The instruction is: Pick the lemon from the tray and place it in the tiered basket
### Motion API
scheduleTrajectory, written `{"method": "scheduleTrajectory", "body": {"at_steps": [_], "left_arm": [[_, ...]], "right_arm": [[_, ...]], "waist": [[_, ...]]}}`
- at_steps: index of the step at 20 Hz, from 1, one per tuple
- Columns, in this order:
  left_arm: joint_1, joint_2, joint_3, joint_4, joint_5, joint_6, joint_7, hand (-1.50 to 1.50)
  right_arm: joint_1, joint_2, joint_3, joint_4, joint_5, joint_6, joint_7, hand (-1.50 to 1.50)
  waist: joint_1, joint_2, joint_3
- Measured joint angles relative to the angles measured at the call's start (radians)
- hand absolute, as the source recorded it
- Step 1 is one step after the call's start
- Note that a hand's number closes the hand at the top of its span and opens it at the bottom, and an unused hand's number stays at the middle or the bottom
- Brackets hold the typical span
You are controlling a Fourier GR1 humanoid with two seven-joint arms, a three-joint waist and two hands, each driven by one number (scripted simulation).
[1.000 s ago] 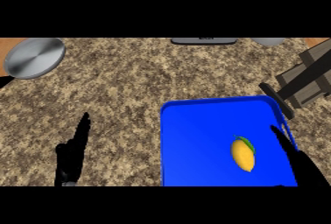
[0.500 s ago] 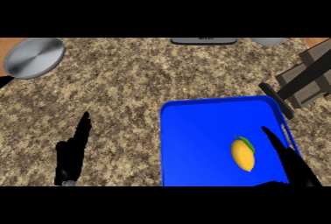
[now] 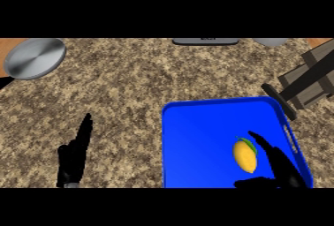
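On the speckled stone counter (image 3: 130,88) lies a glossy blue round-cornered tray (image 3: 195,132), the left hand (image 3: 70,160) rests straight-fingered at lower left, the right hand (image 3: 284,170) spreads straight fingers and thumb over the tray, just beside the oval yellow lemon (image 3: 245,156) lying in its right half

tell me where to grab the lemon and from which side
Grip the oval yellow lemon across its narrow middle, not its tapered ends; it lies flat on the blue rectangular tray, long axis pointing away from the robot. Come from above on its right, probably, where the open right robot hand is beside it.
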Motion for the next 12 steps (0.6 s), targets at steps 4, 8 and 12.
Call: {"method": "scheduleTrajectory", "body": {"at_steps": [4, 8, 12], "left_arm": [[-0.008, 0.000, 0.018, 0.008, -0.001, -0.018, 0.002, 0.00], [-0.017, 0.001, 0.028, -0.004, -0.006, -0.024, 0.041, 0.00], [-0.007, -0.011, 0.026, -0.010, -0.019, -0.022, 0.032, 0.00]], "right_arm": [[-0.014, 0.006, -0.007, 0.024, 0.030, -0.017, -0.037, 1.50], [-0.036, 0.011, -0.019, 0.075, 0.055, -0.049, -0.113, 1.50], [-0.068, 0.013, 0.003, 0.102, 0.131, -0.089, -0.151, 1.50]], "waist": [[-0.002, -0.004, -0.005], [-0.004, -0.006, -0.011], [-0.002, -0.004, -0.008]]}}
